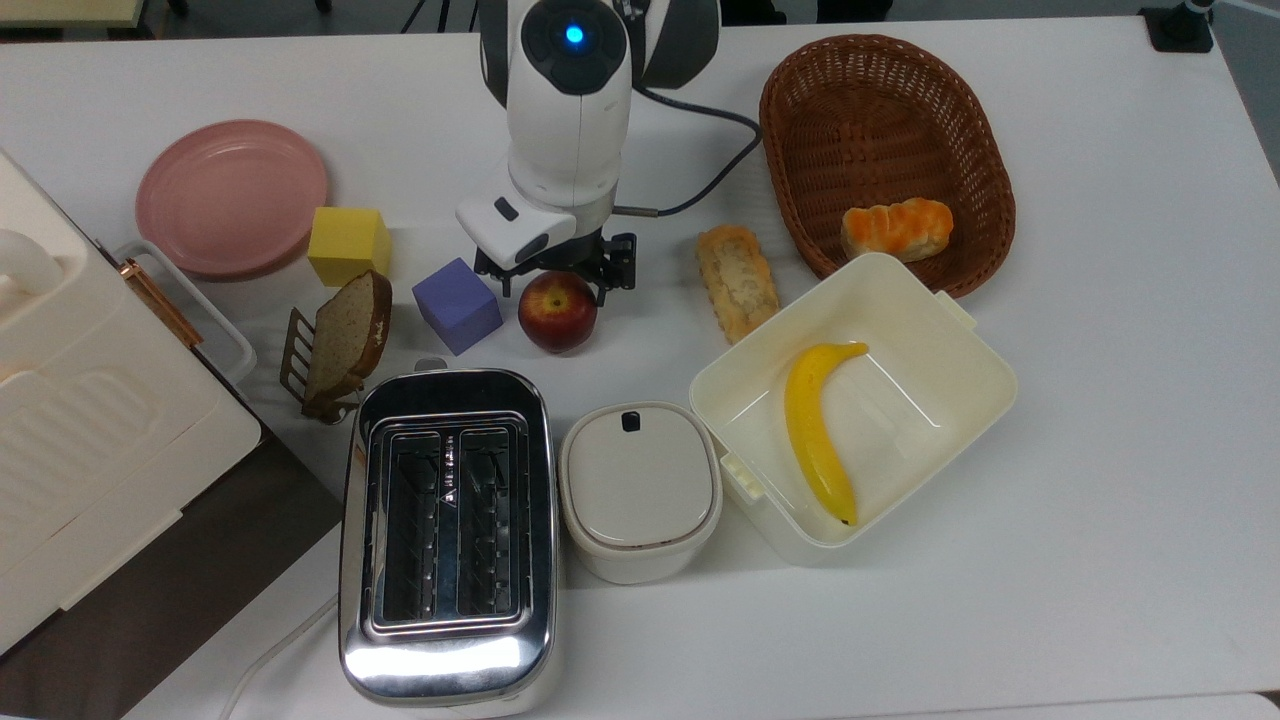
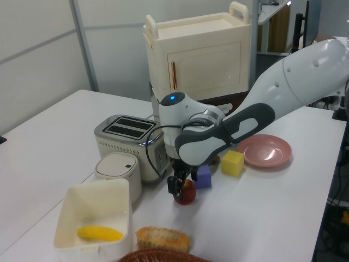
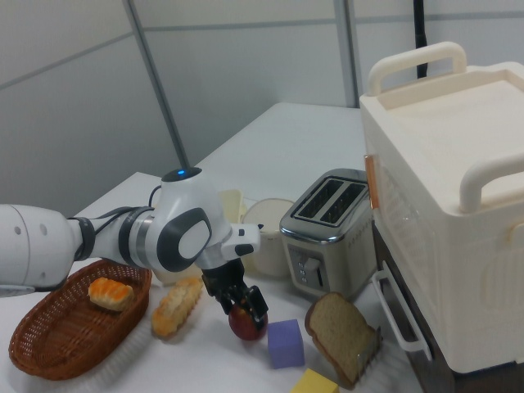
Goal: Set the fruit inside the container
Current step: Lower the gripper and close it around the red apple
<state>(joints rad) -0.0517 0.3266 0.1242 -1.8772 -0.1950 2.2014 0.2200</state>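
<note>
On the white desk (image 1: pixel 1100 500), just in front of the arm's base side in the top view, the apple (image 1: pixel 558 312) rests between the purple cube (image 1: pixel 457 305) on the top view's left and the long bread roll (image 1: pixel 738 281) on the top view's right. The end effector (image 1: pixel 556 280) is lowered over the apple with its fingers spread, one on each side of the fruit; the left view shows the apple (image 2: pixel 186 192) seated on the desk between them, and the right view shows the end effector (image 3: pixel 242 304) at the apple's (image 3: pixel 246 324) top. Whether the fingers touch the apple's skin cannot be told.

The container (image 1: pixel 960 330), a cream-white square box, stands toward the top view's lower right of the apple, well apart from it, with a yellow banana (image 1: pixel 818 428) lying inside. A smaller lidded white pot (image 1: pixel 640 490) sits just beside the container on the top view's left, and a chrome toaster (image 1: pixel 447 535) sits next to that pot. A brown wicker basket (image 1: pixel 880 100) holding an orange-glazed bun (image 1: pixel 897 228) stands behind the container. A yellow cube (image 1: pixel 347 244), a pink plate (image 1: pixel 232 196) and a slice of bread in a rack (image 1: pixel 345 338) lie to the top view's left of the purple cube.
</note>
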